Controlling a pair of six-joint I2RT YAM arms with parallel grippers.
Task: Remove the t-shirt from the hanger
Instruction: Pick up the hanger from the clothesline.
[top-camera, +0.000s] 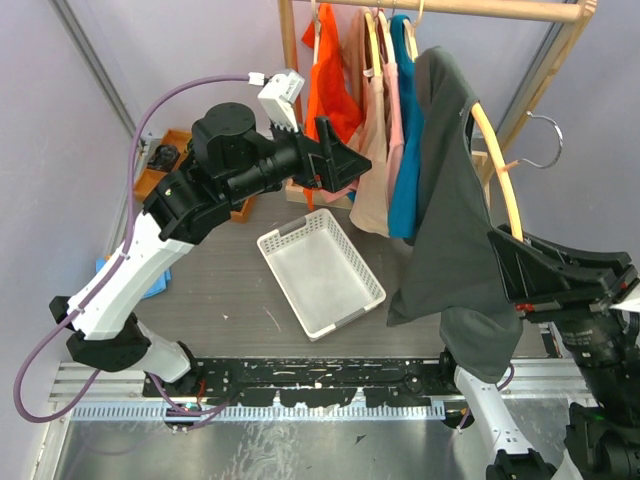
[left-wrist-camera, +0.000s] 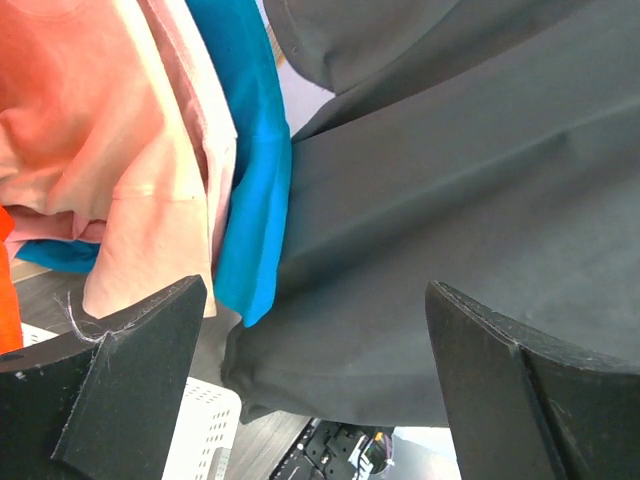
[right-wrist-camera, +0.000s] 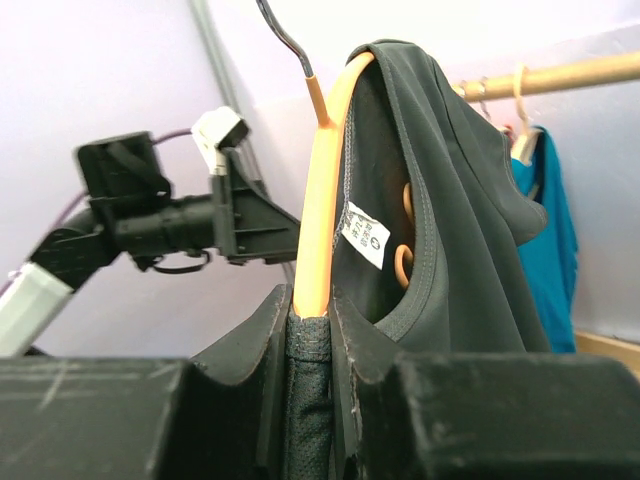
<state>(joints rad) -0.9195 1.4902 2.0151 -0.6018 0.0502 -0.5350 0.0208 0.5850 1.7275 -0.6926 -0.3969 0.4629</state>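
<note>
Left end effector (top-camera: 345, 165) is wide open, near the grey t-shirt (top-camera: 450, 230), which is draped on the orange hanger (top-camera: 508, 190) off the rail. Right end effector (top-camera: 515, 280) is clamped on the hanger arm with fabric pinched in, so a pull could snag there or tilt the hanger, or left could grab the blue garment (top-camera: 405, 140) instead. Dark table (top-camera: 220, 290) carries a white basket (top-camera: 290, 226); wooden rail (top-camera: 450, 8) with other clothes behind, purple walls close.

1. A white basket (top-camera: 292, 226) is set on the dark table (top-camera: 230, 290) (at an angle to its near edge).
2. Orange (top-camera: 328, 75), beige (top-camera: 375, 190) and blue garments (top-camera: 404, 190) are hung from a wooden rail (top-camera: 470, 10).
3. A blue cloth (top-camera: 155, 283) is laid at the left.
</note>
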